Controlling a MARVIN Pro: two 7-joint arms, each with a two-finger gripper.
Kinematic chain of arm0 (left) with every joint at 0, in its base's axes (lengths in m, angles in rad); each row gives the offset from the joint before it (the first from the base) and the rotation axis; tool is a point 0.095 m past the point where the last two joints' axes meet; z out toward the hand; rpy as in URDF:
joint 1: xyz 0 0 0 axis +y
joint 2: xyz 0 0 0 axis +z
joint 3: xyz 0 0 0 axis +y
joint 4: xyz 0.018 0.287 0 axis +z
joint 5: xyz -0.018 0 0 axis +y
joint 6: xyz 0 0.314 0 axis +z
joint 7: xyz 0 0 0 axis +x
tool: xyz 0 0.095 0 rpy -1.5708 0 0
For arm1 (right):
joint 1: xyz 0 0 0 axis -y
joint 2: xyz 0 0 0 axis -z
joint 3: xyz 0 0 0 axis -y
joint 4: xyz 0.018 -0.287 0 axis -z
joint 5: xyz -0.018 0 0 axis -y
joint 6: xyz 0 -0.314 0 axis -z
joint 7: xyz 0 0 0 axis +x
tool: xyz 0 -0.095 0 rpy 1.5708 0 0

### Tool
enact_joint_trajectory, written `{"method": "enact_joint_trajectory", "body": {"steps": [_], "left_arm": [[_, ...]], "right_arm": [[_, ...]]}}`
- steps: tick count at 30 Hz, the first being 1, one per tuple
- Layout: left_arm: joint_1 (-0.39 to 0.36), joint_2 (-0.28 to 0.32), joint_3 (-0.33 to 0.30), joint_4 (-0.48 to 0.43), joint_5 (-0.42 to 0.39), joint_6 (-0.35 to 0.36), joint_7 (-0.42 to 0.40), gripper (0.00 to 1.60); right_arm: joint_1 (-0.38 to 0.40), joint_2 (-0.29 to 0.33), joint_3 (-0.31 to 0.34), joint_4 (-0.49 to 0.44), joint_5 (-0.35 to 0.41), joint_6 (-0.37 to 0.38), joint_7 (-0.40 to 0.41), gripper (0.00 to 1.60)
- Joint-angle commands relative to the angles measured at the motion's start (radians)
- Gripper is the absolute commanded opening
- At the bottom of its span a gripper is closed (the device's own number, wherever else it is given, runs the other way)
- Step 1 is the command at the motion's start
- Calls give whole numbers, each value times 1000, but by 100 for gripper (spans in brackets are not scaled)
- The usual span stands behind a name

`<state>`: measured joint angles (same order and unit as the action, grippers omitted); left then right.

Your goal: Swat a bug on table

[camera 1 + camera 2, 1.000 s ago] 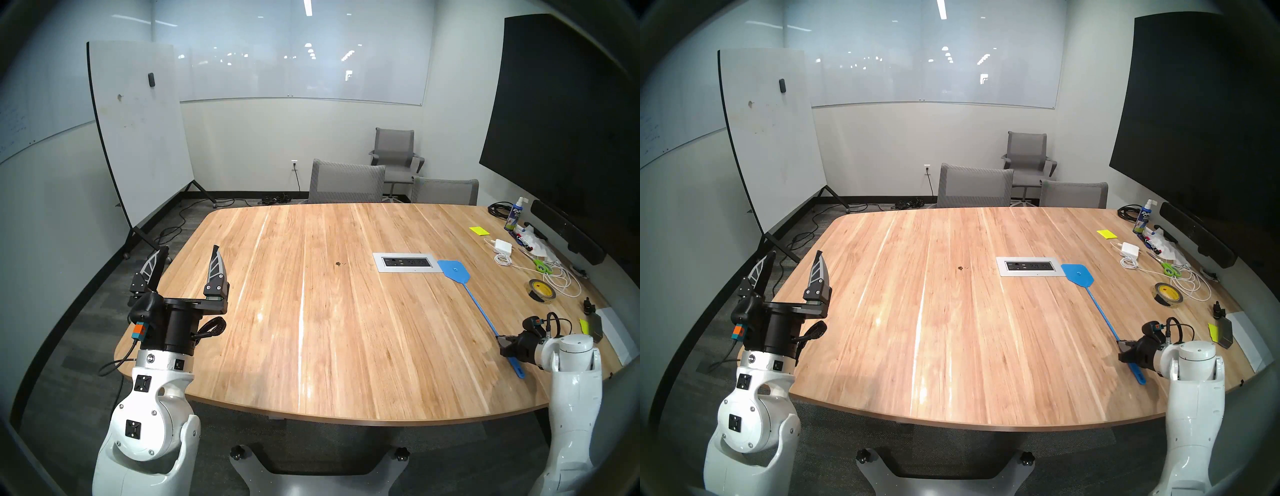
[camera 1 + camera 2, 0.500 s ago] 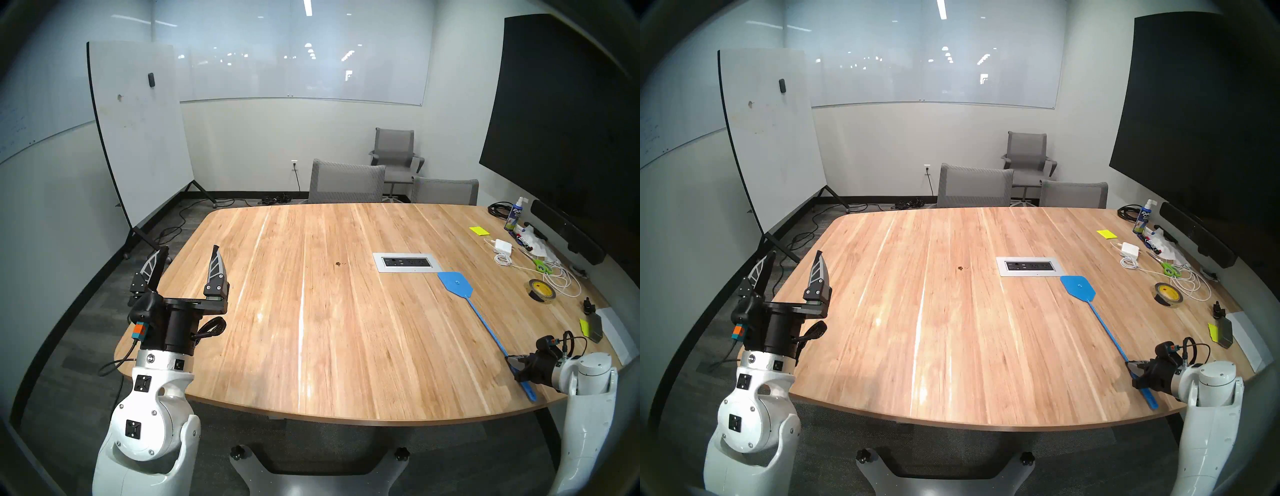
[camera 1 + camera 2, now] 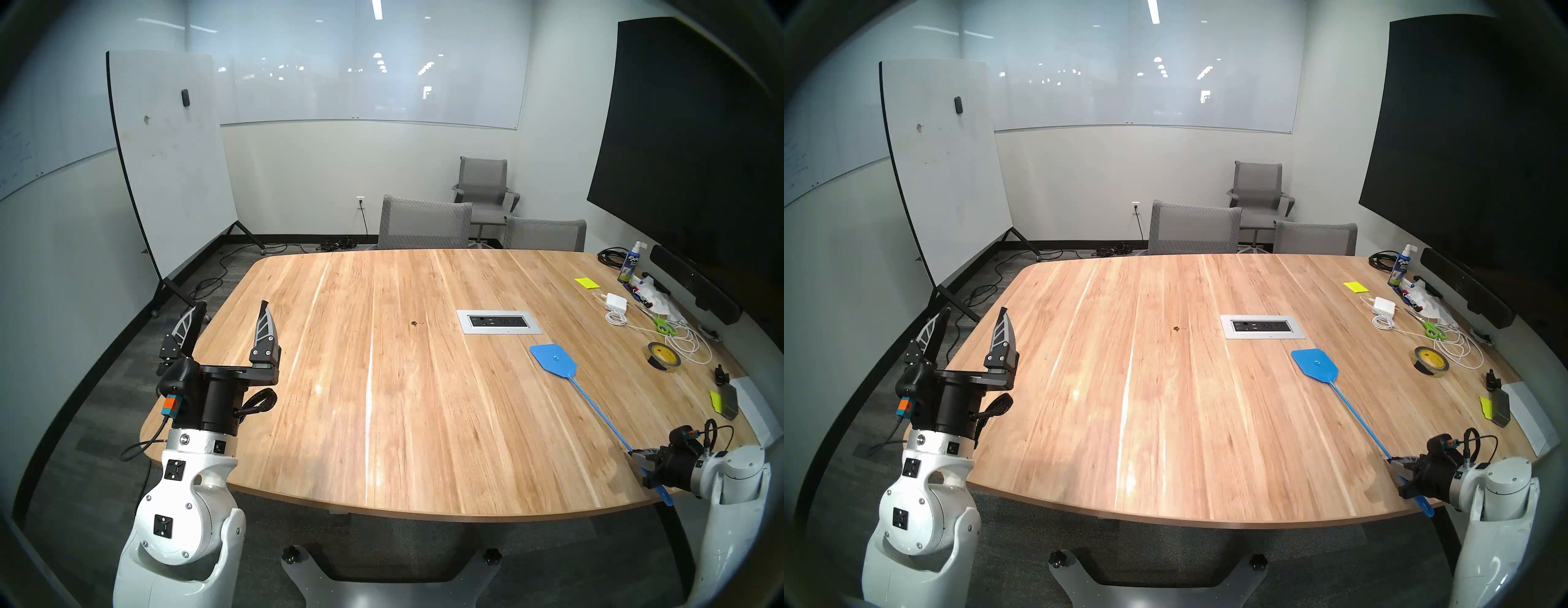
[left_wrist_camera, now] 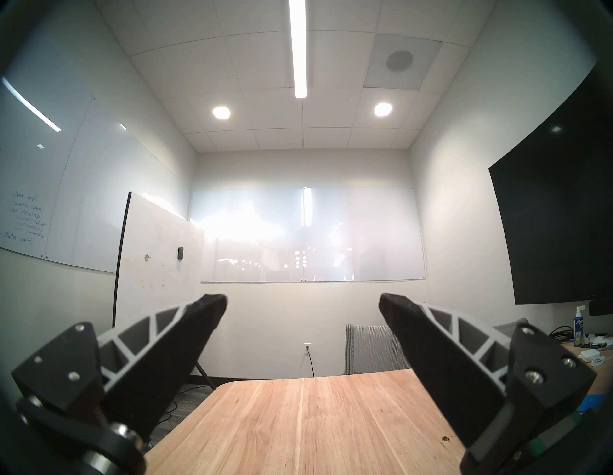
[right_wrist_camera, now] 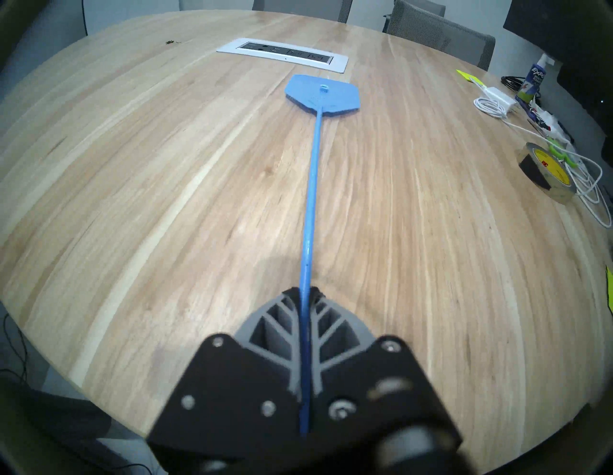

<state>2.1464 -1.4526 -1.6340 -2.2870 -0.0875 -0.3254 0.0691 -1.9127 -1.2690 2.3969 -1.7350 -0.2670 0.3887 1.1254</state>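
The bug [image 3: 413, 324] lies as a tiny dark speck near the middle of the table [image 3: 382, 424], left of the outlet panel [image 3: 499, 322]. The swatter [image 3: 553, 359] has its blue head near the panel's right end, well apart from the bug. The right gripper [image 3: 640, 460] is clamped tight on its handle at the table's near right edge. The left gripper [image 3: 231, 322] stands wide open, empty, over the table's left corner.
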Motion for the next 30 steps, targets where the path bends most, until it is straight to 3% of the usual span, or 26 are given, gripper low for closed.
{"method": "enact_joint_trajectory", "body": {"steps": [1,20,30], "left_arm": [[2,0,1,-21,0,-1,-1,160],[2,0,1,-21,0,-1,-1,160],[2,0,1,-21,0,-1,-1,160]], "right_arm": [[-22,-14,3,-54,8,-8,17,17],[-63,-45,-3,-109,12,-40,79,0],[-89,-63,15,-125,7,-44,98,4]]}}
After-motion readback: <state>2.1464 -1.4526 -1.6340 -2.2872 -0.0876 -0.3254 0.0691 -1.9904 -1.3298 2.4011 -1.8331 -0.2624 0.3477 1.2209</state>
